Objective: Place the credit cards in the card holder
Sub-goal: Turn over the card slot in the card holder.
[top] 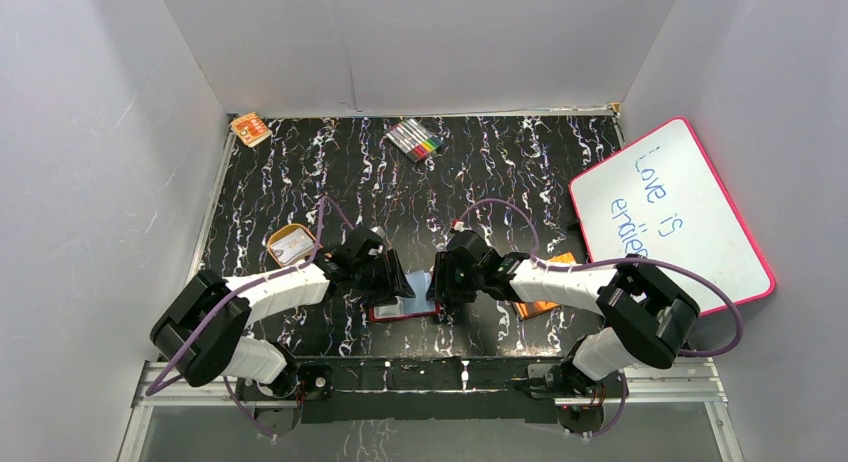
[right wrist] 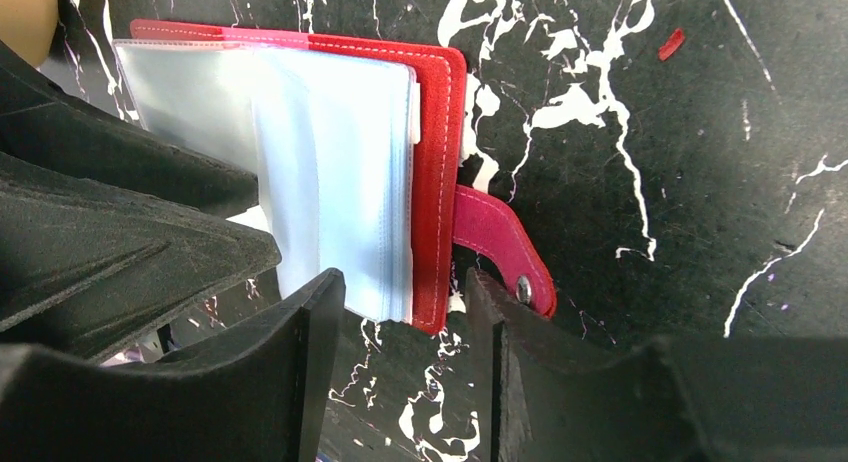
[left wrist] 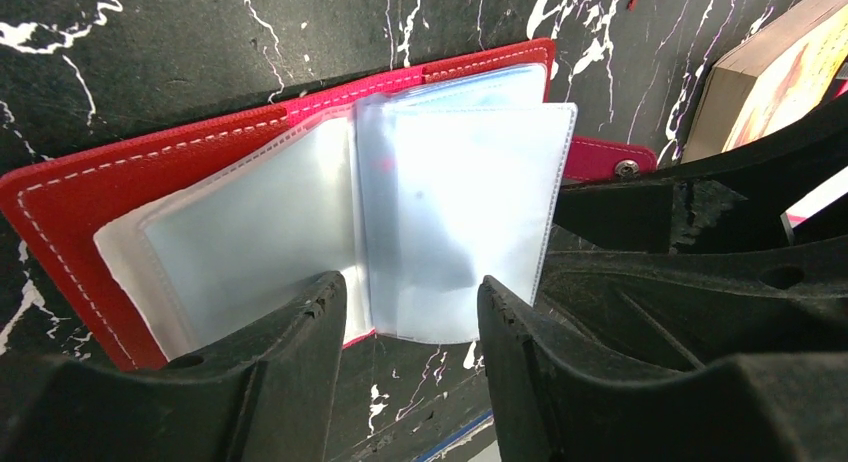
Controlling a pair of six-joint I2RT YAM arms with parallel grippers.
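Left hand [top: 398,280] and right hand [top: 442,290] flank card holder [top: 402,310]

Whiteboard [top: 670,217]: red-rimmed, blue handwriting, on the table's [top: 500,182] right side.
Markers [top: 416,139]: coloured row, well left of the whiteboard.
Orange packet [top: 250,129]: possibly a small box, farthest left of it.
Oval tray [top: 292,245]: orange, well left of it.
Book [top: 535,308]: orange-brown, near its lower-left corner.

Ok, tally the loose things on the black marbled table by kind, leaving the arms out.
Red folding card holder: 1
Orange oval tray: 1
Orange-brown book: 1
Pink-framed whiteboard: 1
Bundle of coloured markers: 1
Small orange packet: 1
Total: 6
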